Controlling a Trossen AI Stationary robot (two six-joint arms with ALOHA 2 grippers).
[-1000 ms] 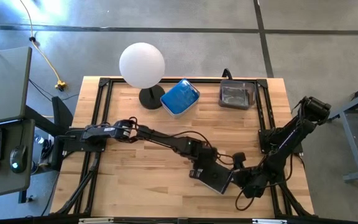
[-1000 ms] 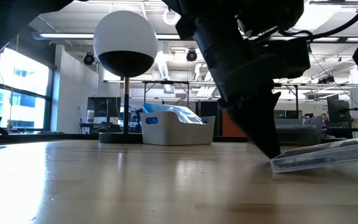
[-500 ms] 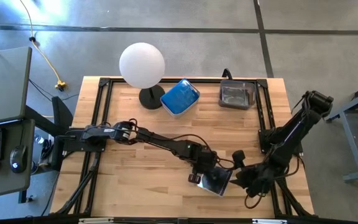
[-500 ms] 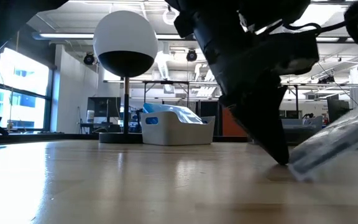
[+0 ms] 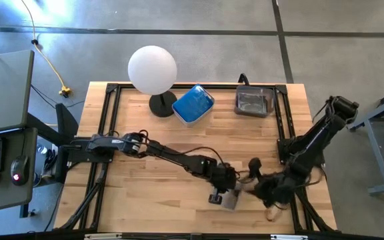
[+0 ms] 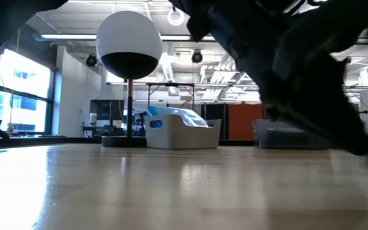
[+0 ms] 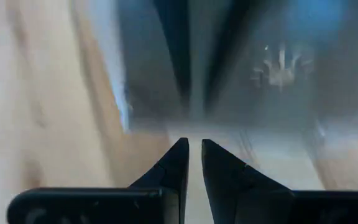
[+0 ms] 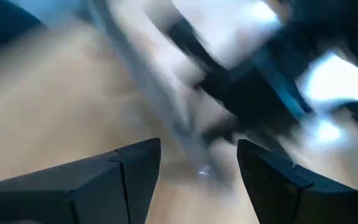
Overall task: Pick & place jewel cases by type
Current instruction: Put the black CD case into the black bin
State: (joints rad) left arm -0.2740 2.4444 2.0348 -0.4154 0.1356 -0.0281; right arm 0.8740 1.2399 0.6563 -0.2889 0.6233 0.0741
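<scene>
I've got both arms crowded over the last jewel case [image 5: 229, 199] at the counter's [image 5: 145, 200] front edge. Left gripper [image 7: 191, 163] fingers nearly closed beside it, right gripper [image 8: 197, 165] fingers spread around it. Next: a clean grasp, then lift.

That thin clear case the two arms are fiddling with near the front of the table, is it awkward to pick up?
Probably. The jewel case looks thin and flat, so lying on the wooden table it likely offered little edge to pinch. Its glossy plastic may slip. Both the left gripper and right gripper meet at it, suggesting it needed tipping up first.
</scene>
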